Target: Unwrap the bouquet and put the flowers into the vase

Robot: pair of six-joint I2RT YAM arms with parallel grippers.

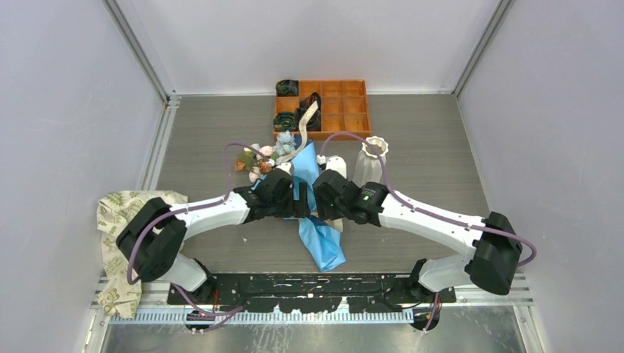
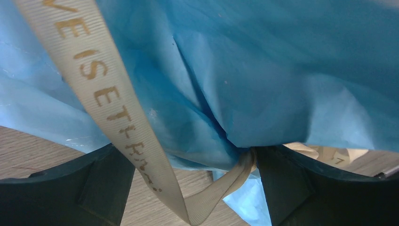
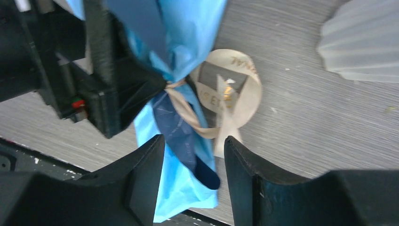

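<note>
Bouquet (image 1: pixel 305 160) lay mid-worktop (image 1: pixel 427 147), still wrapped, just left of the vase (image 1: pixel 371 158). Left gripper (image 2: pixel 195 188) had its jaws wide apart, straddling the blue wrap (image 2: pixel 263 70) right by the ribbon (image 2: pixel 108 103) knot. Right gripper (image 3: pixel 194 174) jaws were apart too, over the wrap's tail, not pinching anything I could see.

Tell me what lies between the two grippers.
The tied neck of the bouquet: blue wrapping paper cinched by the beige ribbon. The right wrist view shows it between left gripper and right gripper.
</note>
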